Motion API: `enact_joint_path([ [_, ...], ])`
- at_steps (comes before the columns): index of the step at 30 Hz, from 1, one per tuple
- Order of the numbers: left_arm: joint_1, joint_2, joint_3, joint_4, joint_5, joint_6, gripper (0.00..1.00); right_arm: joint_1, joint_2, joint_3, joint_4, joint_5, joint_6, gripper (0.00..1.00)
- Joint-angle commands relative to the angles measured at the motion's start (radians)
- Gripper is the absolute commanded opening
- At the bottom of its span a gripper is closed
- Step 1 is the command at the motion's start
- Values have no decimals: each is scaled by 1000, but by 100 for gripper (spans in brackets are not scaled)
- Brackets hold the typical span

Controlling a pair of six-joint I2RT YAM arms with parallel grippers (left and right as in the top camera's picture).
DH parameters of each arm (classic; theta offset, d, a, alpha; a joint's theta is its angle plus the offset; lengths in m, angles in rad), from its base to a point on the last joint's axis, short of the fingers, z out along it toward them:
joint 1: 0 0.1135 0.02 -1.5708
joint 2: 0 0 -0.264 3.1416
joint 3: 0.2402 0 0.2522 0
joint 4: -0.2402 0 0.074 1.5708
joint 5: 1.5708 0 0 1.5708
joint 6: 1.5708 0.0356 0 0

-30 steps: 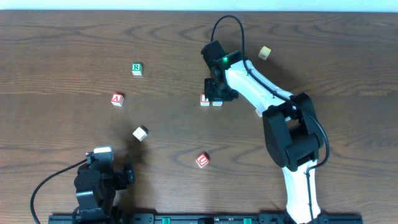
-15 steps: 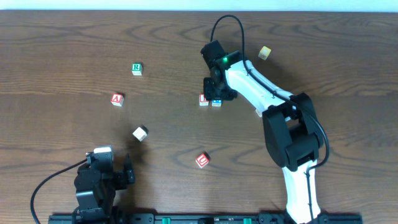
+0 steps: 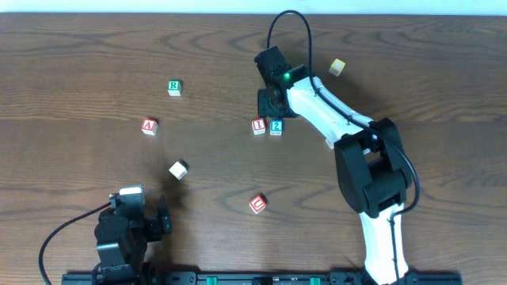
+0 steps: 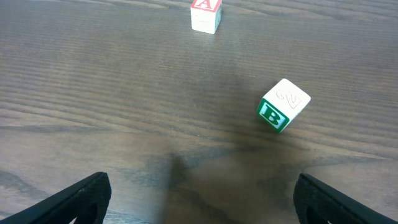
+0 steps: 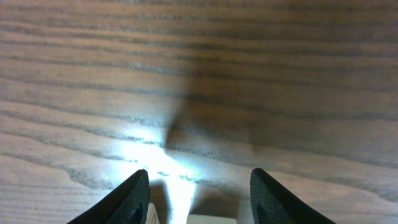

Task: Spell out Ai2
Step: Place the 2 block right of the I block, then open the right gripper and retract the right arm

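The right gripper (image 3: 271, 107) let go and backed off, empty. Near it, the 2 (image 3: 276, 126) sat beside the I (image 3: 259, 126). The A (image 3: 149, 125) was next.

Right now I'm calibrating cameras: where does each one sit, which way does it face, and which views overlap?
Overhead: above the table, facing down; left arm and right arm show.
Left wrist: low on the left hand, facing across the table at the A block and B block; fingers show.
Right wrist: on the right hand, facing down, close to the table; fingers show.
Shared: overhead and left wrist both show A and B blocks.
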Motion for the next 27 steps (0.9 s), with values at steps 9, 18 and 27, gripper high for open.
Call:
enact_joint_path([
  [9, 4, -6, -15, -11, -4, 12, 96, 27, 16, 71, 49, -74, -34, 1],
  [18, 4, -6, -15, -11, -4, 12, 95, 82, 16, 71, 70, -48, -80, 2],
  [27, 4, -6, -15, -11, -4, 12, 95, 84, 27, 70, -8, -26, -80, 1],
])
